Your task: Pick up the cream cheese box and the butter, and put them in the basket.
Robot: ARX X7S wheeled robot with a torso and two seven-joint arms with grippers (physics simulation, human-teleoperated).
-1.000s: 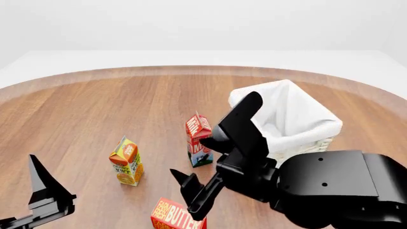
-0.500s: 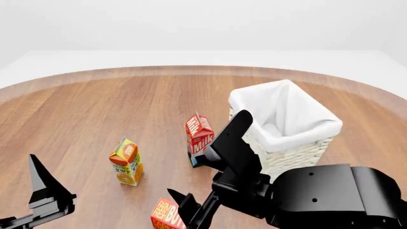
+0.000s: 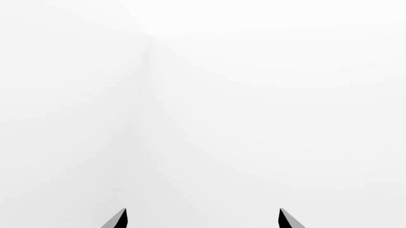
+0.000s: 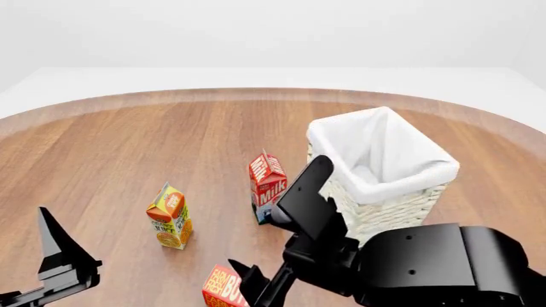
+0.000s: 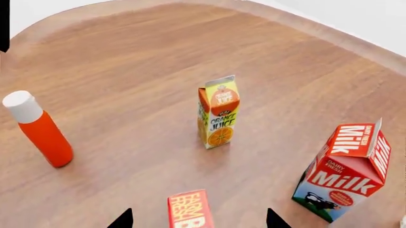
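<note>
Right pincer [image 5: 195, 221]: we find it spread wide, straddling the butter [image 5: 189, 210], untouched. Left pincer [image 3: 201, 219]: parted, holding nothing.

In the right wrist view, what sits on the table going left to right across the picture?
Orange bottle with a white cap → butter → orange juice carton → milk carton.

Legible text: "Milk" and "DAIRY FRESH" on the red-and-white milk carton [image 5: 345, 172]; "ORANGE JUICE" on the orange juice carton [image 5: 219, 113]; "FARM FRESH" and a partial "BU" on the butter [image 5: 188, 210]. No numbers legible.
</note>
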